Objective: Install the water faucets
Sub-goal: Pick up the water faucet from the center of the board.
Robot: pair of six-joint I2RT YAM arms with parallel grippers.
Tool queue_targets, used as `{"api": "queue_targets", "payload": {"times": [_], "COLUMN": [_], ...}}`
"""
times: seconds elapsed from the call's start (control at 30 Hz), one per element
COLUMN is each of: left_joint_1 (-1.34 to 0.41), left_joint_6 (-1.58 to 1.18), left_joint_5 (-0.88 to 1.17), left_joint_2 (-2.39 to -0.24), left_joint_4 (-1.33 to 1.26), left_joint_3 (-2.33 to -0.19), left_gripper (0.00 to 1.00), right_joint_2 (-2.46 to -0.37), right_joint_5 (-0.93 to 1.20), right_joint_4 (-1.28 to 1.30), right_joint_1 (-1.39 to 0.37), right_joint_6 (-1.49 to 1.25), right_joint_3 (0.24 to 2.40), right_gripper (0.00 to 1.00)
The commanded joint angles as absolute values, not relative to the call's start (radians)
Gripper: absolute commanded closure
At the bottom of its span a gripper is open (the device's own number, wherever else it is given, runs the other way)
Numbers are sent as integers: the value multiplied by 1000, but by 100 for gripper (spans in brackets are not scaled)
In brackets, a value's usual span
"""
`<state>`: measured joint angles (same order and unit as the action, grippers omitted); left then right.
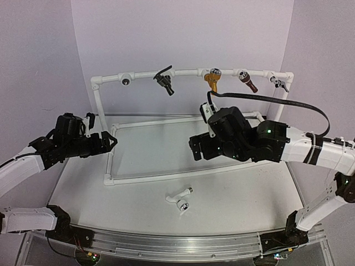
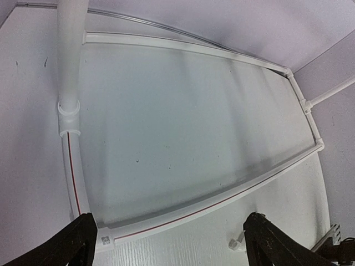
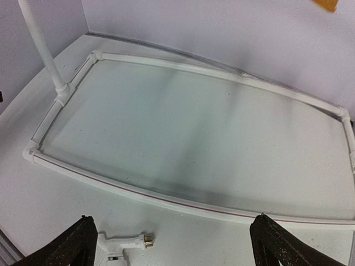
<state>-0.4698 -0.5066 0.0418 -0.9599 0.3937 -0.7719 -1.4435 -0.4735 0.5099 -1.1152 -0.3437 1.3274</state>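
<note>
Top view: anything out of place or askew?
White tap lies loose on the table, not on the rail. The socket left of the black tap looks empty.

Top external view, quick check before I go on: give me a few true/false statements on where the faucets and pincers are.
1. The white faucet lies on the table, on the near side of the pipe frame. True.
2. The black faucet lies on the table too. False: it sits on the top rail.
3. The left pincer and right pincer are both open, holding nothing. True.
4. The gold tap is the tap furthest left in the view. False: the black faucet is further left, with a bare fitting beyond it.
</note>
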Motion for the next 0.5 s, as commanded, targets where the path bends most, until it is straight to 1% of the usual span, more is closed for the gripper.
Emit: {"api": "queue_targets", "payload": {"times": [0.0,0.1,0.2,0.27,0.4,0.47], "left_joint_1": [-468,-468,-469,-468,-468,-468], "left_joint_6": [-561,-581,-609,-622,-633,-640], "left_joint_5": [128,176,157,153,187,205], "left_joint_2": [-939,-946,-960,-973,-991,-997], "left_joint_4": [443,447,454,459,443,433], "left_joint_3": [-760,-757,-747,-747,-740,-733], "left_gripper": [6,7,7,8,9,9], "right_joint_2": [-1567,-1657,-1758,-1806,-1844,-1870], "right_joint_5": [-254,-135,-58,-21,-34,-25], "right_joint_4": [524,475,460,444,388,371], "right_joint_1": [-1117,-1115,-1116,-1123,-1169,-1179], "right_joint_6": [-586,-743,-833,-831,-737,-705], "right_joint_3": [1280,1265,1263,1269,1240,1226], "right_gripper": [2,2,2,2,2,5]}}
